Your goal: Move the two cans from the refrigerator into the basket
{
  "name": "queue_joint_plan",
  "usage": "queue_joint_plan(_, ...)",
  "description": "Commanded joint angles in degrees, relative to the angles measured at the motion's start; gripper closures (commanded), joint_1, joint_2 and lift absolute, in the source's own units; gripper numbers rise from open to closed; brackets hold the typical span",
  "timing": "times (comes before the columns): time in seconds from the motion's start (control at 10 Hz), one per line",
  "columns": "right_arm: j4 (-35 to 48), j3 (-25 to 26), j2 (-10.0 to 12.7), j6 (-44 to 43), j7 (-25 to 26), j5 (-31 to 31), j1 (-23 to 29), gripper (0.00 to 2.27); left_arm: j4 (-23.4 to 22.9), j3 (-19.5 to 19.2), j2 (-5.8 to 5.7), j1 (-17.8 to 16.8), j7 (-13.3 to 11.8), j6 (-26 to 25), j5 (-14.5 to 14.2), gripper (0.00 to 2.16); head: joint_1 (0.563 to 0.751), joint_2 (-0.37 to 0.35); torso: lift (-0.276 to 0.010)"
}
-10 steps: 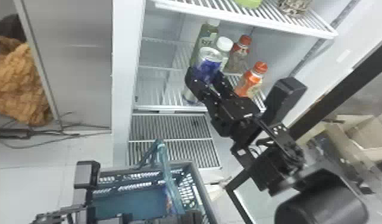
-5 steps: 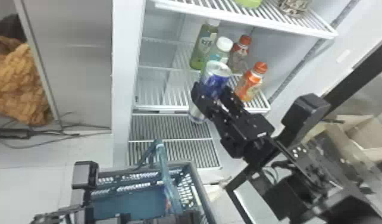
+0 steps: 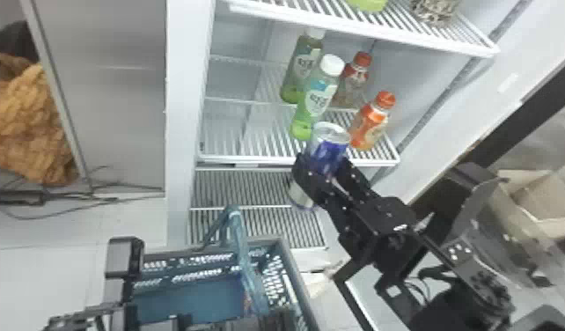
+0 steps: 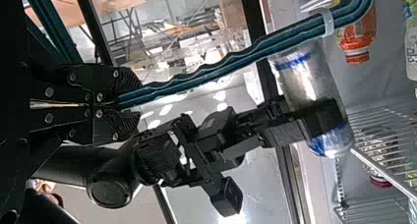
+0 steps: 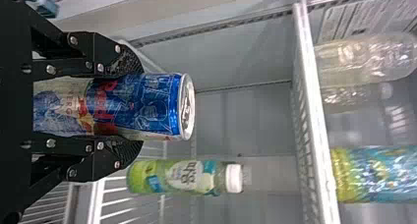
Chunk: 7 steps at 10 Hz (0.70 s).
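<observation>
My right gripper (image 3: pixel 323 174) is shut on a blue and silver can (image 3: pixel 328 152) at the front edge of the refrigerator shelf (image 3: pixel 259 159). In the right wrist view the can (image 5: pixel 142 106) lies between both fingers of the right gripper (image 5: pixel 130 106), its top rim facing out. The basket (image 3: pixel 290 273) stands low in front of the refrigerator. At the lower left of the head view is the left arm's gripper body (image 3: pixel 149 323). In the left wrist view the left gripper (image 4: pixel 120 103) is shut on the blue-green basket handle (image 4: pixel 221 69).
Two green bottles (image 3: pixel 314 101) and two orange-capped bottles (image 3: pixel 369 125) stand on the shelf behind and beside the can. An upper shelf (image 3: pixel 361 31) crosses above. A grey refrigerator frame (image 3: pixel 182 123) runs down the left side.
The right gripper has drawn the can toward the front and away from the green bottles, slightly right and lower. The left arm and basket have kept their place.
</observation>
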<state>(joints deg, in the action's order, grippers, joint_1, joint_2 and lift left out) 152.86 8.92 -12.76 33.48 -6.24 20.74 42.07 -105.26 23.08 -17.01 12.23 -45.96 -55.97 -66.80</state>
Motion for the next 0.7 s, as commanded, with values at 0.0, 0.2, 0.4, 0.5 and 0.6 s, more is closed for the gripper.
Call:
queue_joint_plan(0.0, 0.63, 0.91, 0.63, 3.08, 0.0, 0.85, 1.66, 1.06, 0.0, -0.11, 0.05, 0.14, 0.0, 0.0, 0.08, 1.19, 0.695, -0.35, -0.276)
queue_joint_plan(0.2, 1.76, 1.25, 1.34, 8.0, -0.09, 1.54, 3.35, 1.06, 0.0, -0.34, 0.14, 0.28, -0.09, 0.0, 0.19, 1.19, 0.695, -0.35, -0.276)
queue_joint_plan(0.4, 2.32, 1.59, 1.78, 11.79, -0.09, 2.34, 4.33, 1.06, 0.0, -0.34, 0.23, 0.28, -0.09, 0.0, 0.3, 1.19, 0.695, -0.35, -0.276)
queue_joint_plan(0.5, 2.32, 1.59, 1.78, 14.47, -0.26, 3.48, 4.47, 1.06, 0.0, -0.34, 0.23, 0.28, -0.09, 0.0, 0.3, 1.19, 0.695, -0.35, -0.276)
queue_joint_plan(0.6, 2.04, 1.48, 1.86, 18.68, -0.26, 5.08, 3.91, 1.06, 0.0, -0.34, 0.23, 0.28, -0.09, 0.0, 0.42, 1.19, 0.695, -0.35, -0.276)
